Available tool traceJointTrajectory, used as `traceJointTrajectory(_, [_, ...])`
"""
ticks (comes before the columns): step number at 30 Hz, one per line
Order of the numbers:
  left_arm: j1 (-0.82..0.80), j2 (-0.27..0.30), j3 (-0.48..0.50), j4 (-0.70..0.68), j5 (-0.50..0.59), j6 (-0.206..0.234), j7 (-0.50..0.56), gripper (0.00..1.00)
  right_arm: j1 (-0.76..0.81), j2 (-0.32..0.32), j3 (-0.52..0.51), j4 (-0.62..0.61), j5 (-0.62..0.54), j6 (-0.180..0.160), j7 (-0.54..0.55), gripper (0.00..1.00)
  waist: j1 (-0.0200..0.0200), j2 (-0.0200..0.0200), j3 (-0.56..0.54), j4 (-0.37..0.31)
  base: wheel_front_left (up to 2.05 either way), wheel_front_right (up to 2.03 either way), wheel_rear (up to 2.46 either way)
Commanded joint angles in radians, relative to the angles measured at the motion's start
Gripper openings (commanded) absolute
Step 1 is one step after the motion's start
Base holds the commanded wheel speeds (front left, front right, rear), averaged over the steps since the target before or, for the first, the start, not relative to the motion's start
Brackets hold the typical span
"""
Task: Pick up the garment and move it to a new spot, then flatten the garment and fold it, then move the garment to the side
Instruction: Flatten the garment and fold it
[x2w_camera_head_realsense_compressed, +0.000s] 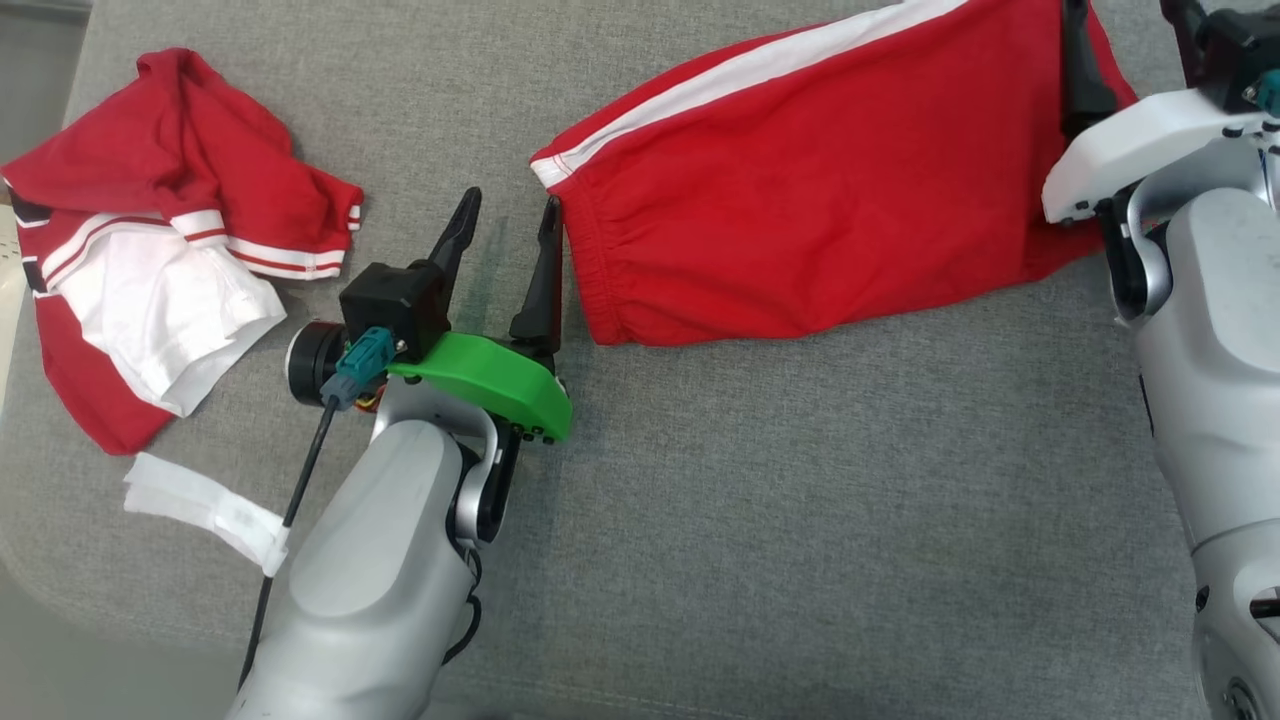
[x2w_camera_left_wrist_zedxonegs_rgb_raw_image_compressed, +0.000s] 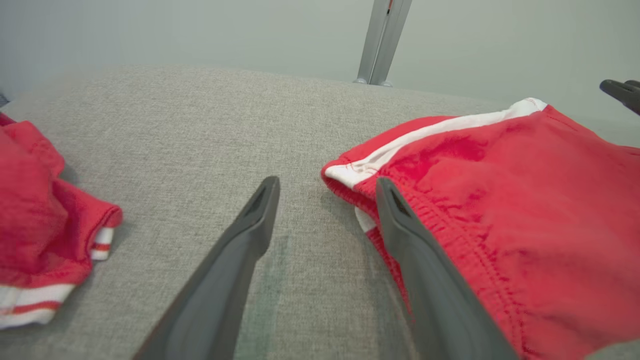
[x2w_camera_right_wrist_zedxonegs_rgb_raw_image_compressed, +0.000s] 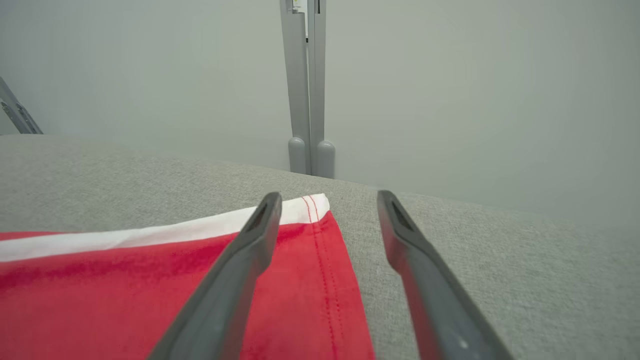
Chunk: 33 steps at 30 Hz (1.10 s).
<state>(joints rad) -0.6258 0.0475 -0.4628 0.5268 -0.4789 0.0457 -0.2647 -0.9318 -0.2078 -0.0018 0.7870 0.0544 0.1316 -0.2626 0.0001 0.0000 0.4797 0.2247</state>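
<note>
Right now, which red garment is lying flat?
The red shorts with the white side stripe, on the right; the other red garment lies crumpled at the left.

Bright, even light, soft shadow beside the garment (x2w_camera_left_wrist_zedxonegs_rgb_raw_image_compressed: 500, 200), wrist-view edges stretched.

Flat garment (x2w_camera_head_realsense_compressed: 820, 190) lies on the padded surface (x2w_camera_head_realsense_compressed: 800, 520), right of centre; crumpled garment (x2w_camera_head_realsense_compressed: 170, 230) lies well apart at far left, a cloth strip (x2w_camera_head_realsense_compressed: 205, 508) on its near side. Left gripper (x2w_camera_head_realsense_compressed: 511, 200) sits between the two garments, just beside the flat garment's left end. Right gripper (x2w_camera_right_wrist_zedxonegs_rgb_raw_image_compressed: 329, 196) straddles that garment's right edge, one finger over cloth, the other over bare surface; a post (x2w_camera_right_wrist_zedxonegs_rgb_raw_image_compressed: 306, 85) stands behind.
</note>
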Motion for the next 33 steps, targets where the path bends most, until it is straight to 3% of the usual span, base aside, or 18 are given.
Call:
traceJointTrajectory(1, [0.019,0.006,0.011,-0.006,0.02,0.006,0.001,1.0,0.029,0.0,-0.001,-0.002,0.01,-0.002,-0.003,1.0,-0.0001,0.0,-0.011,-0.007,0.0,0.0,0.0])
traceJointTrajectory(6, [0.068,0.006,0.053,-0.033,0.053,0.007,0.001,1.0,0.095,-0.005,0.007,0.035,0.044,-0.002,-0.003,1.0,-0.0001,0.0,-0.036,-0.018,0.0,0.0,0.0])
traceJointTrajectory(12, [0.118,0.006,0.076,-0.045,0.087,-0.001,0.001,1.0,0.145,0.018,0.051,0.202,0.09,-0.002,0.018,1.0,-0.0001,0.0,-0.067,-0.024,0.0,0.0,0.0])
traceJointTrajectory(14, [0.127,0.006,0.085,-0.048,0.076,-0.001,0.001,1.0,0.139,0.021,0.078,0.237,0.108,-0.001,0.017,0.65,-0.0001,0.0,-0.072,-0.024,0.0,0.0,0.0])
traceJointTrajectory(16, [0.134,0.005,0.091,-0.045,0.086,-0.002,0.001,1.0,0.131,0.024,0.099,0.267,0.13,-0.001,0.016,0.0,-0.0001,0.0,-0.079,-0.025,0.0,0.0,0.0])
traceJointTrajectory(23, [0.177,0.006,0.113,-0.035,0.111,0.001,0.001,1.0,0.14,0.018,0.078,0.289,0.223,-0.002,0.0,0.0,-0.0001,0.0,-0.133,-0.039,0.0,0.0,0.0])
traceJointTrajectory(33, [0.285,0.005,0.181,-0.026,0.13,-0.011,0.001,1.0,0.303,0.003,-0.007,0.131,0.324,-0.002,-0.002,0.0,-0.0001,0.0,-0.233,-0.078,0.0,0.0,0.0])
